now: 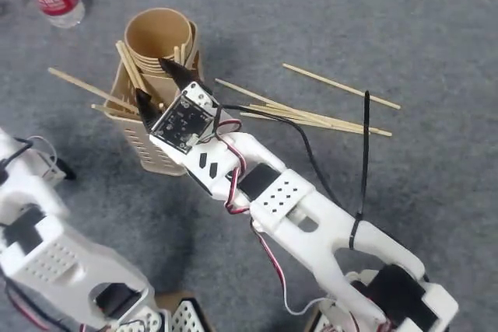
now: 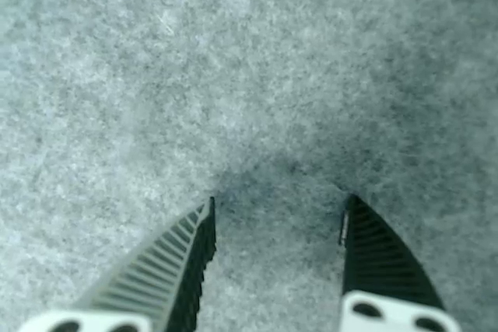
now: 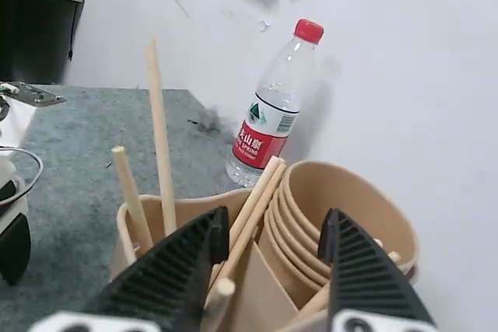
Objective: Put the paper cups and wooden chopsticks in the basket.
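Your right gripper (image 1: 158,82) is hanging directly over the basket (image 1: 144,145), and its two black fingers are standing spread apart with nothing caught between them. Just ahead of one fingertip, the paper cups (image 1: 159,33) are sitting nested in a single stack inside the basket, mouths up. Under and ahead of the other fingertip, several chopsticks (image 1: 128,66) are leaning on end in the basket beside the cups, and a few of them are poking out past its rim on the side away from the gripper's wrist. Out to the side of this gripper, level with its wrist, the loose chopsticks (image 1: 311,116) are lying flat in a rough bundle on the grey mat (image 1: 436,52), outside the basket, and a single stick (image 1: 340,85) is lying by itself just beyond that bundle. Past the basket, farther ahead of the fingers, a water bottle (image 3: 272,114) is standing upright near the white wall (image 3: 420,75). Your left gripper (image 2: 280,204) is pointing down at bare mat well apart from the basket, its ribbed fingers are also standing spread, and they are holding nothing.
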Controlling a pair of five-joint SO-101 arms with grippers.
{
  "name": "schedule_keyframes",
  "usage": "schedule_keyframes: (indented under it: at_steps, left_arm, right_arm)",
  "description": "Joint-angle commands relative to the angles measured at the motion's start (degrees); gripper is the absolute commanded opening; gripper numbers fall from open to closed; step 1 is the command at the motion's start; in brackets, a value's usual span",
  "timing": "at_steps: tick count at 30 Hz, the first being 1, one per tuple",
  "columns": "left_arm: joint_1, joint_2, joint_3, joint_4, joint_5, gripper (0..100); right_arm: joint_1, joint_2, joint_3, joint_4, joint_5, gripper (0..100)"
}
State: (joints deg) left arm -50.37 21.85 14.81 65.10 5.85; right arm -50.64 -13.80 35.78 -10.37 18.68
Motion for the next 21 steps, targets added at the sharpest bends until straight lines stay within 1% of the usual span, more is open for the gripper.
schedule_keyframes:
  at_steps: [1, 3, 7, 8, 10, 11, 15, 18, 21]
  left_arm:
    - [0.53, 0.18, 1.10, 0.09, 0.44, 27]
    - [0.53, 0.18, 1.10, 0.09, 0.44, 27]
    - [0.53, 0.18, 1.10, 0.09, 0.44, 27]
    - [0.53, 0.18, 1.10, 0.09, 0.44, 27]
    - [0.53, 0.18, 1.19, 0.09, 0.44, 27]
    - [0.53, 0.18, 1.19, 0.09, 0.44, 27]
    - [0.53, 0.18, 1.19, 0.09, 0.44, 27]
    - [0.62, 0.18, 1.19, 0.09, 0.44, 27]
    - [0.53, 0.18, 1.19, 0.09, 0.44, 27]
  right_arm:
    - [3.56, -7.34, -2.81, 3.12, 0.70, 19.9]
    - [5.85, -12.00, -5.71, 9.27, 0.44, 19.9]
    - [7.25, -18.24, -11.96, 26.15, -0.97, 19.9]
    - [8.57, -19.56, -13.36, 29.67, -0.79, 19.8]
    - [13.93, -21.49, -16.70, 36.00, -1.05, 19.8]
    - [17.71, -22.11, -18.20, 38.81, -1.23, 19.8]
    - [31.16, -20.35, -20.04, 47.25, -0.88, 19.7]
    - [38.55, -15.34, -20.13, 49.98, -0.26, 19.7]
    - [42.59, -8.40, -20.40, 50.07, 5.36, 19.7]
